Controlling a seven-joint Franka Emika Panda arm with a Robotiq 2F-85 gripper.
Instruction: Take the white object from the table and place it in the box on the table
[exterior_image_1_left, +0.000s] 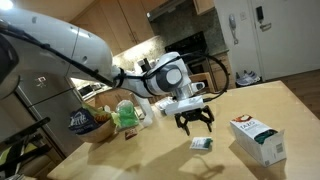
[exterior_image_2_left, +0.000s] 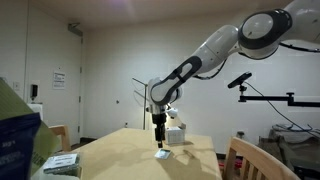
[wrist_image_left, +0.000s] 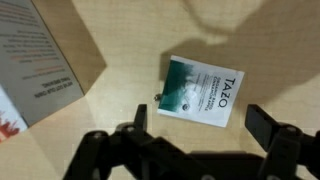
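The white object is a small flat white packet with a teal patch and "TAZO" print (wrist_image_left: 203, 90), lying on the wooden table. It shows in both exterior views (exterior_image_1_left: 202, 143) (exterior_image_2_left: 163, 155). My gripper (wrist_image_left: 200, 125) hangs open just above it, fingers spread to either side, empty; it shows in both exterior views (exterior_image_1_left: 195, 122) (exterior_image_2_left: 160, 140). The box, a white carton with green print (exterior_image_1_left: 257, 138), lies on the table beside the packet. Its edge shows at the left of the wrist view (wrist_image_left: 40, 60). It also appears at the right in an exterior view (exterior_image_2_left: 62, 163).
At the table's far end are a green bag (exterior_image_1_left: 126, 116), a dark basket-like bag (exterior_image_1_left: 85, 123) and a white container (exterior_image_1_left: 141, 108). A wooden chair back (exterior_image_2_left: 252, 158) stands at the table's side. A camera boom (exterior_image_2_left: 262, 95) stands beyond it.
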